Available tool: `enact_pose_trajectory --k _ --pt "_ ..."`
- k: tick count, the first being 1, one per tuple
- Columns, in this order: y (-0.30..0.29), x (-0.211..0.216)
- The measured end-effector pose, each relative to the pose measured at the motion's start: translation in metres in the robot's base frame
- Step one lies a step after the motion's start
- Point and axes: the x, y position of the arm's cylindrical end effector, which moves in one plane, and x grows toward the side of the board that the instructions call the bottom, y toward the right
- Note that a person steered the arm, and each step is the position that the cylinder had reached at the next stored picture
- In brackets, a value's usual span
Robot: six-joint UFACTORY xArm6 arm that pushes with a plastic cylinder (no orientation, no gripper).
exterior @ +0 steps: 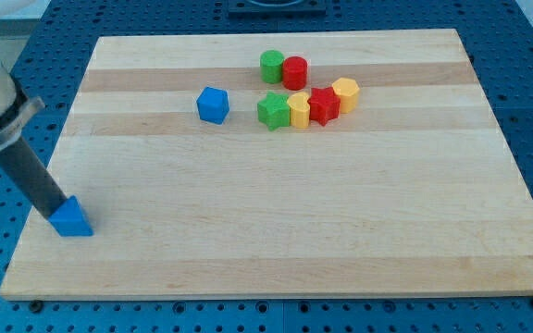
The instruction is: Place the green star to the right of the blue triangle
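The green star (272, 111) lies near the view's top middle, touching a yellow block (300, 110) on its right. The blue triangle (71, 218) sits near the board's left edge, toward the view's bottom left. My tip (54, 212) is at the triangle's left side, touching or nearly touching it, far left and below the green star. The dark rod slants up to the view's left.
A blue cube (213, 104) lies left of the green star. A green cylinder (272, 66) and red cylinder (294, 72) sit above the row. A red star (323, 104) and yellow hexagon (345, 94) continue the row rightward. The wooden board (285, 231) is ringed by blue pegboard.
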Motion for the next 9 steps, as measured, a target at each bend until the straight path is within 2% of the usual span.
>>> enact_pose_trajectory --k 1,2,3,5,6,7,9 --pt "0.0 0.006" --pt "0.0 -0.015" --pt "0.059 -0.077" --pt "0.26 -0.085" --pt "0.33 -0.122" --pt "0.324 -0.174" --pt "0.275 -0.193"
